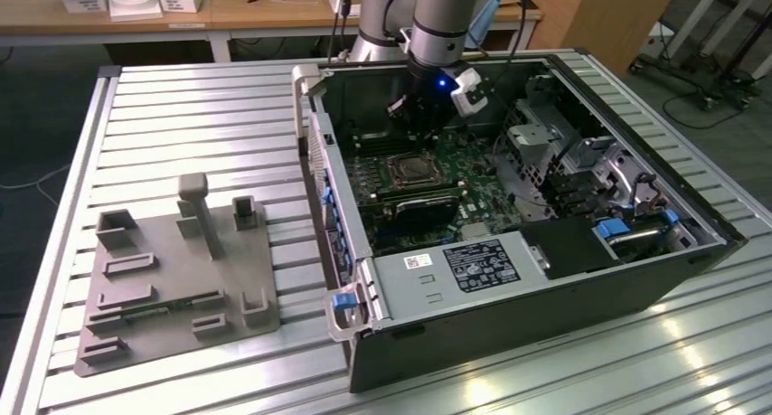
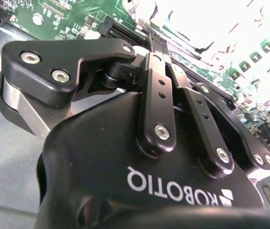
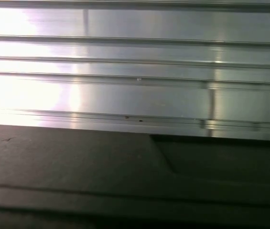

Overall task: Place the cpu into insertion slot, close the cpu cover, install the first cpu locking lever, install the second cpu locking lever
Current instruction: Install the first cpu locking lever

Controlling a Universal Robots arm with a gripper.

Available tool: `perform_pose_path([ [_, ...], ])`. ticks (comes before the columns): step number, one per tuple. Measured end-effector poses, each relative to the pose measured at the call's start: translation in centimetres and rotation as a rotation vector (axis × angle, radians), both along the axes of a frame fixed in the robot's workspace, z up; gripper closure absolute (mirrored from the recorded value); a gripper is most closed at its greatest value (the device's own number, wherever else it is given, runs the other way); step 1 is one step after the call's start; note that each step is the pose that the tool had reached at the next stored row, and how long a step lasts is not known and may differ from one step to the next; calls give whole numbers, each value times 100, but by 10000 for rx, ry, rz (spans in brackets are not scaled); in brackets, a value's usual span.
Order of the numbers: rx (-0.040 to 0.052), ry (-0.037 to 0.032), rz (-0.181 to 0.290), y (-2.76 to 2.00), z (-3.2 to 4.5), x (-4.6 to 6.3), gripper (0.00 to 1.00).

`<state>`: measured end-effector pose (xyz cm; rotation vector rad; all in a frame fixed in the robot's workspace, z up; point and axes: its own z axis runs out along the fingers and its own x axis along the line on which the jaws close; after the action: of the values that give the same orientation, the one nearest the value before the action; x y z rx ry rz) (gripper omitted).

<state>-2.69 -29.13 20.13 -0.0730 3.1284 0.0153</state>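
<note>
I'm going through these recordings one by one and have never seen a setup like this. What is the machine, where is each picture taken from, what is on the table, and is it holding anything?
The machine is a single robot arm whose gripper reaches down into an open computer case on a ribbed metal table. The exterior view looks at the whole scene from off the arm. Inside the case lies a green motherboard with the square cpu socket below the gripper. On the exterior view's left sits a grey fixture plate with slots and posts. Both wrist views ride on the arm: the second wrist view shows the gripper's black body against the motherboard, the first wrist view shows the table's ribs. Whether the gripper holds anything cannot be told.
</note>
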Motion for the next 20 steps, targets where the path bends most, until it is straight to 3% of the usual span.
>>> perform_pose_path([
  [20, -59, 48, 0, 0, -7, 20, 90],
])
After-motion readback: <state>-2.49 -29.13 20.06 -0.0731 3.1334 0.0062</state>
